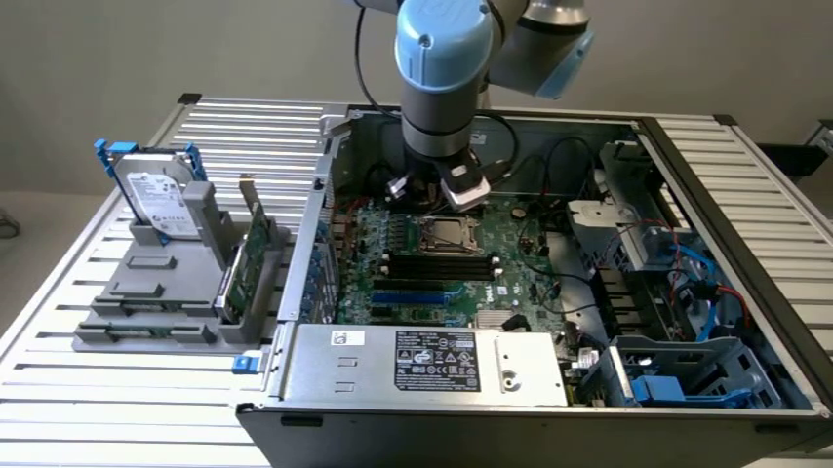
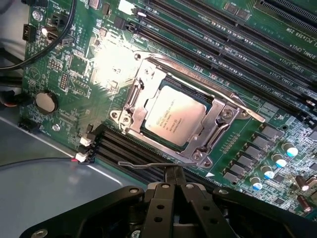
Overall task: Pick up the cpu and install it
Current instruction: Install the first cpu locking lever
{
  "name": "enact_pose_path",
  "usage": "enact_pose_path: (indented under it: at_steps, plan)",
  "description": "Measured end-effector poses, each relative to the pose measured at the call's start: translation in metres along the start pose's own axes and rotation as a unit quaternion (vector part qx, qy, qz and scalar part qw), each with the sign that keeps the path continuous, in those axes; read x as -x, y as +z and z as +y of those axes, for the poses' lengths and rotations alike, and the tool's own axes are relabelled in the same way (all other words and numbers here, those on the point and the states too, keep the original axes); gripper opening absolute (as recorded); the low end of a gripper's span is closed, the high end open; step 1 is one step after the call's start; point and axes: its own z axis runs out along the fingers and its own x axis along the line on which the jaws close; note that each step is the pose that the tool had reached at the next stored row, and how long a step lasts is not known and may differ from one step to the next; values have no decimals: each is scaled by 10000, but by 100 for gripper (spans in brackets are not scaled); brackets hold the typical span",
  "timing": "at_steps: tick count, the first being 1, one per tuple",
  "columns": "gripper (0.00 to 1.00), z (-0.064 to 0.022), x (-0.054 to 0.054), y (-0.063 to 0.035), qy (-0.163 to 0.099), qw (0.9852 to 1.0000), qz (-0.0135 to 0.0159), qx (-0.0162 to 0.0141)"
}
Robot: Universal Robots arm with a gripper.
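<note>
Installation looks to be in its closing stage: the cpu (image 2: 173, 116) lies flat in its socket on the motherboard (image 2: 89, 64), with the metal socket frame (image 2: 220, 116) around it. The fingers (image 2: 178, 179) are pressed together with nothing between them and hover just beside the socket's edge. Their tips are close over a thin wire lever (image 2: 143, 164) that runs along the black memory slots (image 2: 116, 144); whether they touch it I cannot tell. I judge the step in hand to be securing the chip rather than carrying it. Any move here calls for a small, steady motion, because the lever is slim and sticks out from the frame over the slots.

At the exterior view's left, a slatted pale-metal desk (image 1: 117, 409) carries a grey holder (image 1: 143, 292). In the holder stand a hard drive (image 1: 159, 200) with blue brackets and an upright green card (image 1: 248, 258). Next comes the open computer case (image 1: 302, 244), with the blue-and-grey arm (image 1: 443, 58) reaching down into its middle and a labelled power supply (image 1: 430, 361) along the near side. At the right are drive bays with blue cables (image 1: 690, 273). A plain pale wall stands behind.
</note>
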Motion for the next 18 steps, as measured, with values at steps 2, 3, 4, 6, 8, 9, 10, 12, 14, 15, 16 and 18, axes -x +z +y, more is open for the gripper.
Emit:
enact_pose_path:
  at_steps: [2,3,4,6,8,9,10,12,14,15,16,18]
  plan:
    - [11,5,-6,-4,-22,10000,-16,12]
    - [11,6,-9,-3,-34,10000,-21,11]
    - [11,7,-13,0,-46,10000,-26,12]
    - [11,9,-19,0,-68,10000,-39,20]
    - [11,10,-21,1,-107,9999,-54,20]
    - [11,11,-21,1,-149,9999,-68,12]
    - [11,10,-22,1,-214,9997,-88,-2]
    - [11,10,-22,1,-372,9992,-137,-36]
    - [11,10,-22,1,-541,9983,-189,-73]
    - [11,10,-22,1,-624,9978,-214,-91]
    - [11,10,-22,1,-708,9971,-240,-110]
    - [11,10,-22,1,-855,9958,-285,-141]
